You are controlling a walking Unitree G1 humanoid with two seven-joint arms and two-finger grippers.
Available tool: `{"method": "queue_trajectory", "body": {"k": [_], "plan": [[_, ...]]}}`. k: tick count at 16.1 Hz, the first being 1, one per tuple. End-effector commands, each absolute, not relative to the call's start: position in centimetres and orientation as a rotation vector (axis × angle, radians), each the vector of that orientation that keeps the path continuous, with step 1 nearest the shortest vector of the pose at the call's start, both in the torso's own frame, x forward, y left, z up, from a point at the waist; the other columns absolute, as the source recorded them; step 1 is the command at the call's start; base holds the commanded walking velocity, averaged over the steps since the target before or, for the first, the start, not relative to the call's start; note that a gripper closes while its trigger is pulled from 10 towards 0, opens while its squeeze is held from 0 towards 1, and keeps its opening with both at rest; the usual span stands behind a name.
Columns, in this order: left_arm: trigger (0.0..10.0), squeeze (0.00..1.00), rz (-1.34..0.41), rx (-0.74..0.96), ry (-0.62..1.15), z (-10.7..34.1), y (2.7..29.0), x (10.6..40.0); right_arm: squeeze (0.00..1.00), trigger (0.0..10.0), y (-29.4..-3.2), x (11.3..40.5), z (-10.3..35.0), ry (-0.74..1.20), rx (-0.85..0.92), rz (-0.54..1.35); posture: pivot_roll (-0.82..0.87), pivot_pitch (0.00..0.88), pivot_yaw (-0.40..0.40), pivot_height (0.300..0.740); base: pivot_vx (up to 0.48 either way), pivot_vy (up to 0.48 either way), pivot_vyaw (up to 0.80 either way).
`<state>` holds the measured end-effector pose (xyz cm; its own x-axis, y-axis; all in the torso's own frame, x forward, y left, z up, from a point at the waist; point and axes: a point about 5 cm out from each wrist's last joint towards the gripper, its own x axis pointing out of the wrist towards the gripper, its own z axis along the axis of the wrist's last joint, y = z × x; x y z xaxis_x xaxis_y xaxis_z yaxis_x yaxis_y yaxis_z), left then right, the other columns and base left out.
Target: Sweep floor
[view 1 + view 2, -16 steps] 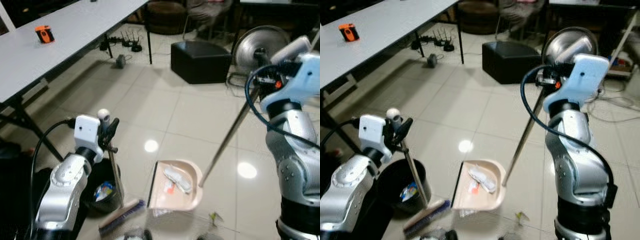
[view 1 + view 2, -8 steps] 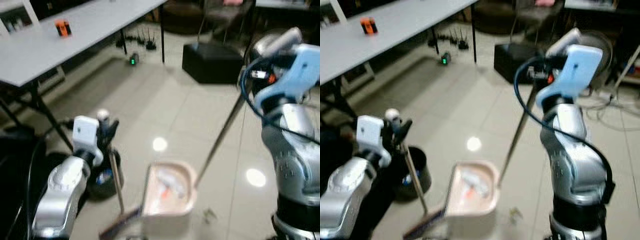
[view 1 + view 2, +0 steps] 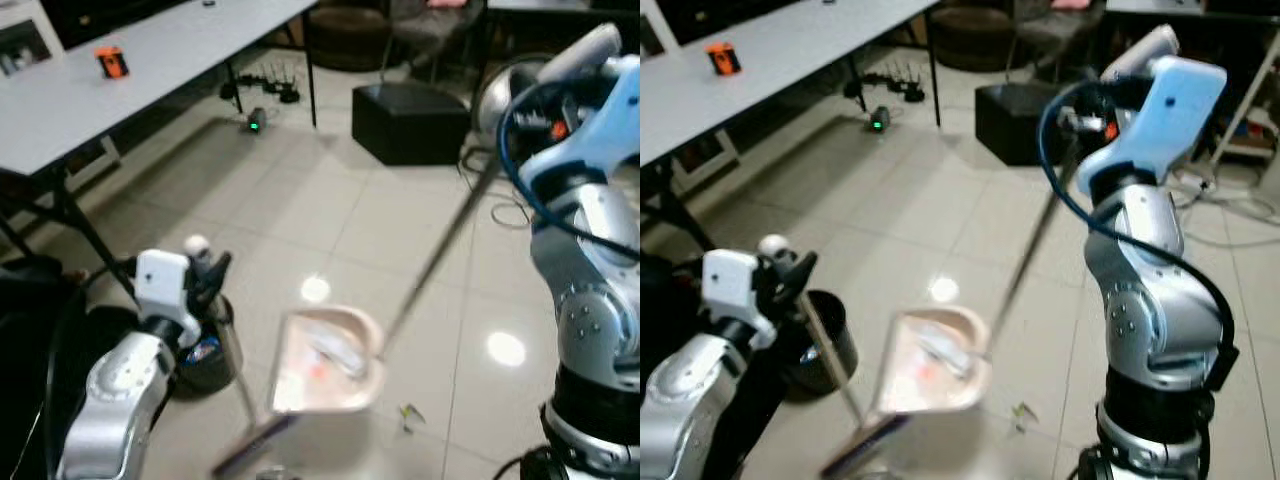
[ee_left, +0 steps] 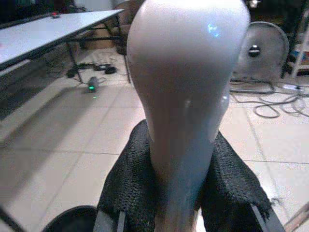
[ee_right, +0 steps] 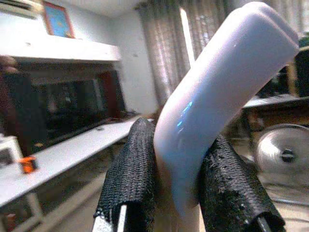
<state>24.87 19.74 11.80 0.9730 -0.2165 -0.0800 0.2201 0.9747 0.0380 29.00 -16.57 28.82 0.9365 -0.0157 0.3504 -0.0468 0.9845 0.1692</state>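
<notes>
Dustpan (image 3: 325,360), pale pink with scraps of litter in it, hangs tilted and blurred above the glossy beige tile floor (image 3: 300,210), near the middle of the left eye view. A long grey table (image 3: 120,85) with an orange object (image 3: 111,62) stands far left, a black box (image 3: 410,122) and a round fan (image 3: 495,95) far right, and a black bin (image 3: 205,355) sits by the left arm. A small scrap (image 3: 410,413) lies on the tiles near the pan.

In the right eye view the right gripper (image 3: 1090,105) is raised high at the far right, at the top of the dustpan's long metal handle (image 3: 1025,245); the left gripper (image 3: 790,280), low at the near left, grips the broom (image 3: 835,385), whose brush head trails near the floor.

The left wrist view shows both black fingers (image 4: 125,188) clamped around the broom's rounded pale handle tip.

The right wrist view shows the fingers (image 5: 133,183) pinching the dustpan's curved white grip, with curtains (image 5: 169,53) and a framed picture (image 5: 57,19) behind.
</notes>
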Motion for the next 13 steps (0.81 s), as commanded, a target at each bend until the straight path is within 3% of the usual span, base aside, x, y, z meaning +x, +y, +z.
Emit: {"method": "queue_trajectory", "body": {"k": [1,10,13], "plan": [[10.0,0.00,-0.215,0.068,0.046,12.2,20.0,25.1,0.00,10.0,-16.5,29.0,29.7,-0.382,0.174,0.018,0.02,0.001,0.068,0.740,0.000,0.000,0.80],[10.0,0.00,-0.156,0.112,-0.006,12.4,20.4,24.8,0.00,10.0,-16.7,30.6,30.9,-0.415,0.300,0.037,0.06,0.000,0.020,0.740,0.000,0.000,0.80],[10.0,0.00,-0.145,0.093,-0.005,11.6,20.6,24.9,0.00,10.0,-16.5,31.0,30.9,-0.409,0.279,0.053,0.06,0.000,0.010,0.740,0.297,0.000,0.80]]}}
